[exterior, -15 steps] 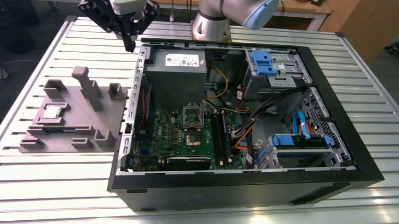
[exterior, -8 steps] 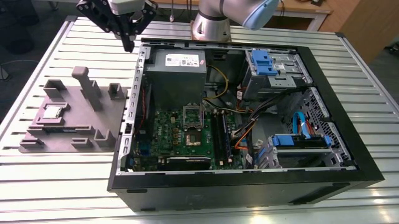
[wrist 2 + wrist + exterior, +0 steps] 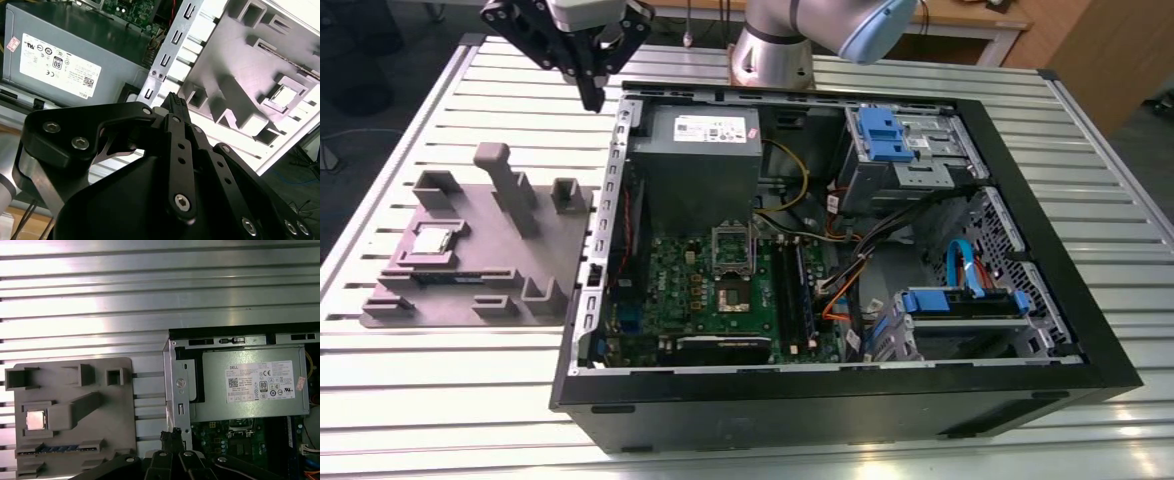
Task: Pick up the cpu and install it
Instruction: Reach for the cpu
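The cpu point(image 3: 434, 240) is a small silver square lying in a recess of the grey fixture point(image 3: 520, 250) on the table, at the exterior view's left. It also shows in both wrist views, as the cpu point(image 3: 36, 420) and, further off, the cpu point(image 3: 285, 97). My gripper point(image 3: 594, 97) hangs high above the case's back left corner, well away from the chip. Its black fingertips point(image 3: 175, 102) meet with nothing between them. Inside the open computer case point(image 3: 1014, 330), the motherboard's socket point(image 3: 731, 268) lies uncovered.
A grey power supply point(image 3: 704, 135) with a white label fills the case's back left corner. Blue drive brackets point(image 3: 894, 135) and cables crowd the case's right side. The fixture's raised posts point(image 3: 500, 170) stand near the chip. The slatted metal table point(image 3: 454, 400) carries everything.
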`<state>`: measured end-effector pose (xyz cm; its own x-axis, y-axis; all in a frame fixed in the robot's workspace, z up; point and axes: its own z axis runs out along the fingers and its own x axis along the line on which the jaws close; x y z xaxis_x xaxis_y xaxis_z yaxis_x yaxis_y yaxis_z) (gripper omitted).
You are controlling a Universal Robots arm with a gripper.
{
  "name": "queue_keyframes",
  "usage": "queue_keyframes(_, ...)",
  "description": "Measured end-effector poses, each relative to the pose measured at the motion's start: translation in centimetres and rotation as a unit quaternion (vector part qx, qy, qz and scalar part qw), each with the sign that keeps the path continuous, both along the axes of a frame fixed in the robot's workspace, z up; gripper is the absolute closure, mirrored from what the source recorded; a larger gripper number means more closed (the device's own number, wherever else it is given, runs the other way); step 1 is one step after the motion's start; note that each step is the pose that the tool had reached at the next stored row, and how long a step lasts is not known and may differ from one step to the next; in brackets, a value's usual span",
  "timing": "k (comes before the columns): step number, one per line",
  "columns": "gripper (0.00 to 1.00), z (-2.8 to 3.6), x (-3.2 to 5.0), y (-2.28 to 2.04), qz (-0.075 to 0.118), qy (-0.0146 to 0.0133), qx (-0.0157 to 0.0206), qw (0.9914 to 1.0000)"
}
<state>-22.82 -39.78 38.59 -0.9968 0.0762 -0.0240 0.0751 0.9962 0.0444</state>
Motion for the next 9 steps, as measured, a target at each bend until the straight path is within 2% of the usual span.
queue_keyframes(9,0.90,-0.01,-0.28,0.00,0.000,0.0000,0.0000,1.00000)
